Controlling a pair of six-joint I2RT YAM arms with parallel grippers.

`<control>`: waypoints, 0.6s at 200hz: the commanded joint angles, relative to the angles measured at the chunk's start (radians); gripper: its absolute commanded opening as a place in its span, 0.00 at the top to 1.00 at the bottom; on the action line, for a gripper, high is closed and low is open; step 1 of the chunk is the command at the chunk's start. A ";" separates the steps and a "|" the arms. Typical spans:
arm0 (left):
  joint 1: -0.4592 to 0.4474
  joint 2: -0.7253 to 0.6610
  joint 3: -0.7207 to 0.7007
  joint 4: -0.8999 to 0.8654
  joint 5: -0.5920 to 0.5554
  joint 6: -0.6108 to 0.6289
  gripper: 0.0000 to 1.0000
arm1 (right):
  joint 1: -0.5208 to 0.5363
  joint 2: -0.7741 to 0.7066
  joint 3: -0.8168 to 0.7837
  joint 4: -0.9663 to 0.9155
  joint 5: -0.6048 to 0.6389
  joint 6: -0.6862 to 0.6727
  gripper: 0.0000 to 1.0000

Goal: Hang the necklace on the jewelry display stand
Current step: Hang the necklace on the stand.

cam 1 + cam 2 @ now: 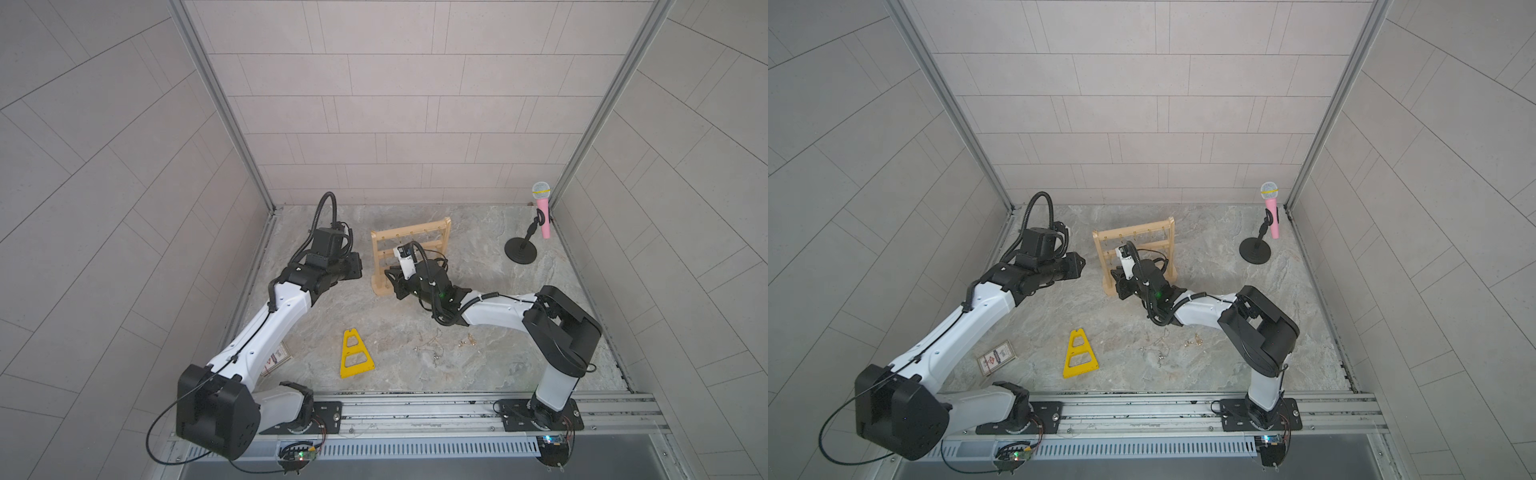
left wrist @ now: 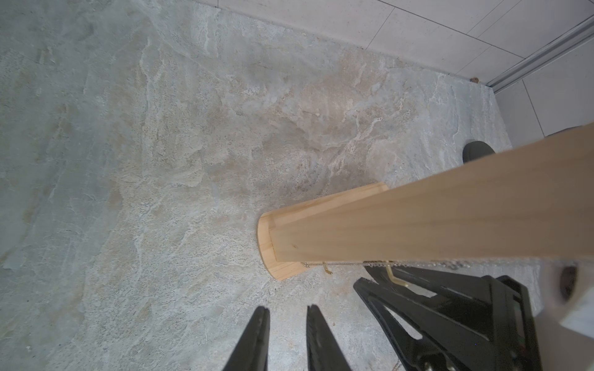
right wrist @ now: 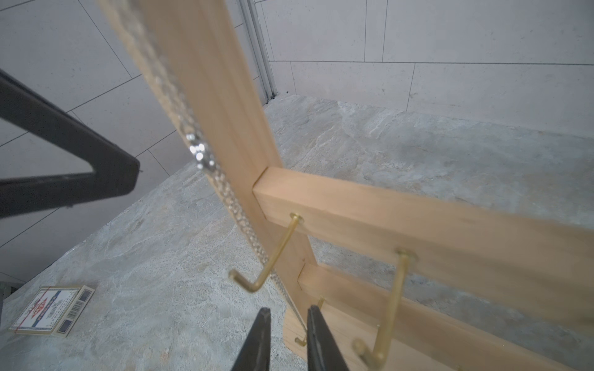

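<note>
Item: necklace [image 3: 199,154], thin silvery chain w/ a sparkly cluster partway along.
Location: drawn out straight close along one upright of the jewelry display stand [image 1: 428,227], at the end nearest the left arm. In the right wrist view its lower run passes between the right pincer [image 3: 286,316] tips.
Stand: pale wood, upright on the desk [image 1: 478,357], brass hooks [image 3: 273,257] along the bars. Top bar hooks look bare in both top views.
Right pincer: low at the stand's front. Jaws a narrow gap apart w/ the chain threading through. Can't tell if it's actually nipped.
Left pincer [image 2: 286,313]: just beside the stand's end, jaws slightly apart, nothing between them.
Step, est.: getting the chain onto a hook. Can't see it seated on any hook yet.
Next move, est.: chain needs lifting over a hook tip, then letting go w/o dragging it off. Fine work, hooks small.
Risk, est.: chain slips, or a tug tips the stand.
Other: loose gold bits [image 1: 432,345] on the desk nr the right arm; yellow triangle frame [image 1: 355,353].
</note>
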 commanded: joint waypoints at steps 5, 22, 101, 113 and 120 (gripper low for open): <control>0.006 -0.005 -0.008 0.013 0.005 -0.004 0.75 | -0.012 0.023 0.025 0.056 -0.002 -0.008 0.79; 0.006 -0.006 -0.008 0.013 0.005 -0.003 0.75 | -0.019 0.029 0.025 0.069 -0.004 -0.003 0.81; 0.007 -0.006 -0.008 0.010 0.005 -0.003 0.76 | -0.022 0.041 0.021 0.096 -0.023 -0.005 0.82; 0.007 -0.007 -0.007 0.007 0.007 -0.005 0.76 | -0.018 0.033 0.004 0.111 -0.009 -0.008 0.81; 0.008 -0.010 -0.007 0.003 0.004 -0.005 0.76 | -0.014 0.028 -0.008 0.117 0.000 -0.013 0.82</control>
